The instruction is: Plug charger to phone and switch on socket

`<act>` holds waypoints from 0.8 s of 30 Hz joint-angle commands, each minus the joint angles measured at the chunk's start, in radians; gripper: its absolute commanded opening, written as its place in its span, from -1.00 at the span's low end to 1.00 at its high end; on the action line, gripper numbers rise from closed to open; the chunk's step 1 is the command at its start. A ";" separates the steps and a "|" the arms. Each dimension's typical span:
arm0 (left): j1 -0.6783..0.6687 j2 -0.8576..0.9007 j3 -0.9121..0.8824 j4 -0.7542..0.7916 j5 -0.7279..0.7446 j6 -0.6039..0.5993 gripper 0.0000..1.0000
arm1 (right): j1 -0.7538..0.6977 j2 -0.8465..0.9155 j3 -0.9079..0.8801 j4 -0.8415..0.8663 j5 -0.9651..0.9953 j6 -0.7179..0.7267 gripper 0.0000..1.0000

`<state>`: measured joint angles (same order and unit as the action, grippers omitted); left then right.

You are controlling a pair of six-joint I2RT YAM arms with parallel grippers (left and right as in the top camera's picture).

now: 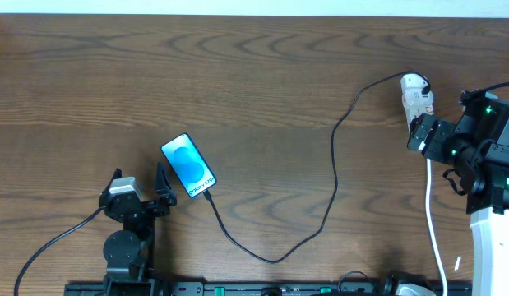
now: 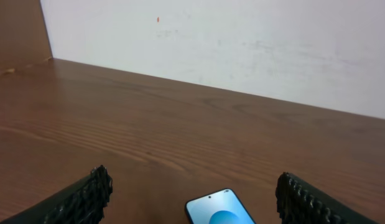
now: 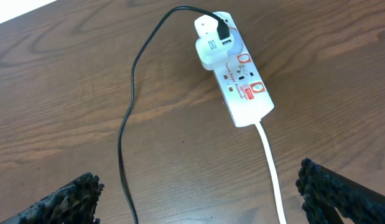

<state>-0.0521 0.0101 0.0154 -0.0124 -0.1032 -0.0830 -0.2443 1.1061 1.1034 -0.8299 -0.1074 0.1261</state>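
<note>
The phone [image 1: 188, 164] lies face up with its blue screen lit, left of the table's middle. The charger [image 1: 275, 259], a thin black cable, meets the phone's lower edge, loops across the table and ends at a white adapter [image 3: 211, 40] plugged into the socket [image 1: 416, 99]. My left gripper [image 1: 139, 182] stands open just left of the phone, holding nothing. In the left wrist view only the phone's top [image 2: 220, 211] shows, low between the fingers. My right gripper [image 1: 443, 123] hangs open by the socket's near end. In the right wrist view the socket [image 3: 242, 87] lies ahead of the open gripper [image 3: 198, 193].
The socket's white cord [image 1: 435, 222] runs down the right side toward the front edge, passing near my right finger [image 3: 341, 196]. The charger cable [image 3: 127, 118] runs past the other finger. A pale wall [image 2: 242, 43] stands behind the table's far edge.
</note>
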 commanded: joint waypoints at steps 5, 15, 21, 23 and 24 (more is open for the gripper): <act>0.012 -0.009 -0.011 -0.016 0.090 0.131 0.73 | 0.004 0.000 -0.005 -0.001 0.008 0.011 0.98; 0.029 -0.009 -0.011 -0.058 0.117 0.176 0.73 | 0.004 0.000 -0.005 -0.001 0.008 0.011 0.99; 0.029 -0.009 -0.011 -0.058 0.113 0.177 0.73 | 0.004 0.000 -0.004 -0.001 0.008 0.011 0.99; 0.029 -0.009 -0.011 -0.058 0.111 0.177 0.73 | 0.004 0.000 -0.004 -0.001 0.008 0.011 0.99; 0.028 -0.009 -0.011 -0.058 0.111 0.176 0.73 | 0.004 0.000 -0.005 -0.001 0.008 0.011 0.98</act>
<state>-0.0284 0.0101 0.0174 -0.0254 0.0204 0.0795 -0.2443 1.1061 1.1034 -0.8299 -0.1074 0.1261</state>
